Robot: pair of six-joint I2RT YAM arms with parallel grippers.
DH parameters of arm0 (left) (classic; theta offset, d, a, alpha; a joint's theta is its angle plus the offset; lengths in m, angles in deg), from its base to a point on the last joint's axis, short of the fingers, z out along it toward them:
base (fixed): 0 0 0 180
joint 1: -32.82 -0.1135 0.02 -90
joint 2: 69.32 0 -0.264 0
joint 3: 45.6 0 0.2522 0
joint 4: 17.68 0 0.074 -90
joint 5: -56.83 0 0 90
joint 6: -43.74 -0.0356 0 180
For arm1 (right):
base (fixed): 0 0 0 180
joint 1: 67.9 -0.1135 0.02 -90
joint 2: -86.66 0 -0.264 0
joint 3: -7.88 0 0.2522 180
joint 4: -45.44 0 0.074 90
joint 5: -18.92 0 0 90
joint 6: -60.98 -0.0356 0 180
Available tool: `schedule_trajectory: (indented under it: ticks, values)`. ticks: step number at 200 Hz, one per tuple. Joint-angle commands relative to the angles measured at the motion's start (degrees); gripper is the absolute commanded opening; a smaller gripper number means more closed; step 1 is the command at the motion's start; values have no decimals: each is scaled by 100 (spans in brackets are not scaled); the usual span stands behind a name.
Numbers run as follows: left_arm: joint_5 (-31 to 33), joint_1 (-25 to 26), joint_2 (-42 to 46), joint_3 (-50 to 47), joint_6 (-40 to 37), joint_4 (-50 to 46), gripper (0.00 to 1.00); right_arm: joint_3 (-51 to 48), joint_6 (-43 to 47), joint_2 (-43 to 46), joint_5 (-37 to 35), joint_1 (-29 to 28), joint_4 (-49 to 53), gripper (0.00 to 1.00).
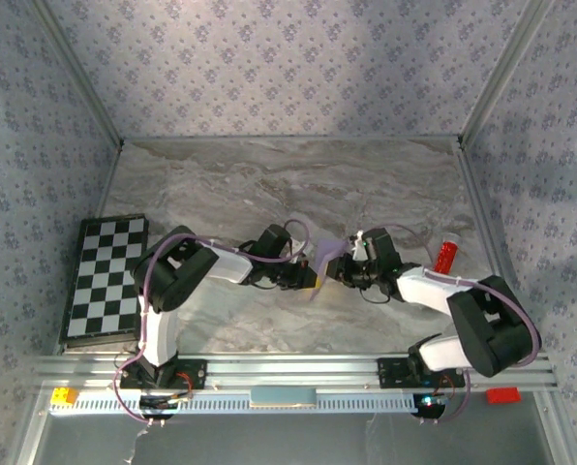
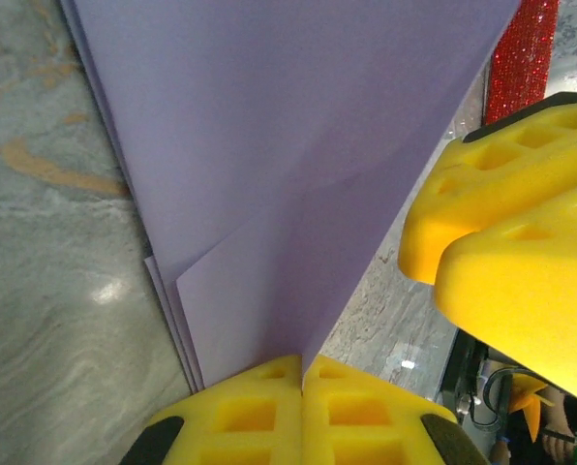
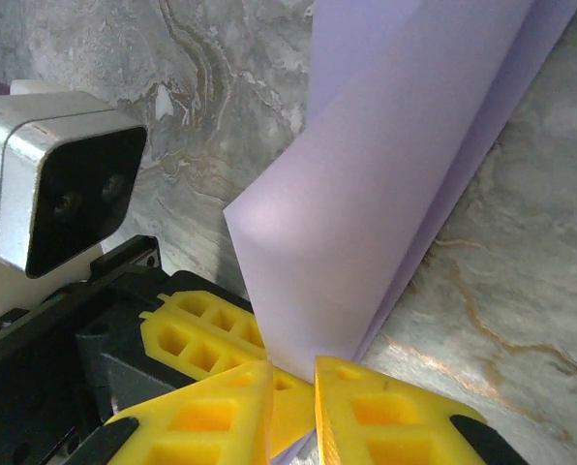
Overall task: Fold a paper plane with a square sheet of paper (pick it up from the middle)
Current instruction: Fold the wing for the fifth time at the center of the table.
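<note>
**A:** What's nearest?
**B:** Both arm bases sit on the near rail (image 1: pixel 288 373). There's a yellow block (image 1: pixel 64 395) at its left end and a red block (image 1: pixel 501 394) towards the right.
**A:** And the grippers?
**B:** They meet tip to tip over the middle of the worktop (image 1: pixel 269 184). The left gripper (image 2: pixel 301 373) has its yellow fingers pressed together, pinching the paper (image 2: pixel 288 145) by its lower edge.
**A:** The right one?
**B:** The right gripper (image 3: pixel 293 366) is narrow, with a slim gap between its fingers. The paper's folded edge runs down into that gap. I can't tell whether it actually pinches.
**A:** So where's the paper?
**B:** It stands up between the two grippers. It's pale lilac and folded in layers, and a slanted flap shows from the left wrist.
**A:** Anything farther out?
**B:** A chequered board (image 1: pixel 105 281) lies at the left edge. A red glittery thing (image 1: pixel 447 256) stands just right of the right gripper. Beyond that, the marbled worktop runs to the patterned far wall (image 1: pixel 288 68).
</note>
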Motion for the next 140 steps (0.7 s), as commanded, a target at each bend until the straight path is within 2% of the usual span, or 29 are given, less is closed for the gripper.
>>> schedule_trajectory:
  ticks: [1,57,140]
  values:
    - [-179,-39,-115,-122,235,488,0,182,59,-186,175,-31,-291,17]
    - [-169,-74,-163,-305,508,880,0,250,-19,-460,121,32,-571,13]
    - [-11,-122,-181,-541,884,1133,0,338,5,-654,478,249,-744,13]
